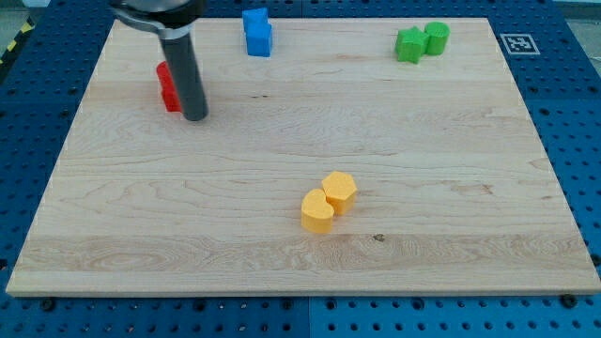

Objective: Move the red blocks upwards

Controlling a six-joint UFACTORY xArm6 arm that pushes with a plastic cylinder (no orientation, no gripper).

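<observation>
Camera view shows our dark rod coming down from the far left; it looks smooth and cylindrical, matte dark grey. Our tip (195, 117) rests on the wooden board (282, 253), pale maple-like planks with visible grain and one small dark knot near the yellow pair.

Red blocks (167, 87): far left of the board, just left of the rod and partly hidden behind it. We see what looks like two red pieces stacked in depth, touching each other; exact shapes we cannot tell. Our tip sits just right of and slightly nearer than them, touching or almost touching; contact is not clear.

No fingers on this rig, so there is no open or closed state to report; nothing is gripped.

Other blocks, all glossy plastic-looking:
- blue blocks (257, 32), far edge, right of the rod, two angular pieces touching.
- green star-like block (409, 45) and green cylinder (437, 38), far right, touching.
- yellow hexagonal block (340, 191) and yellow rounded block (316, 211), near centre, touching, well apart from everything else.

Around the board we see a blue perforated table (28, 141) and a black-and-white marker tag (517, 43) at the far right.
</observation>
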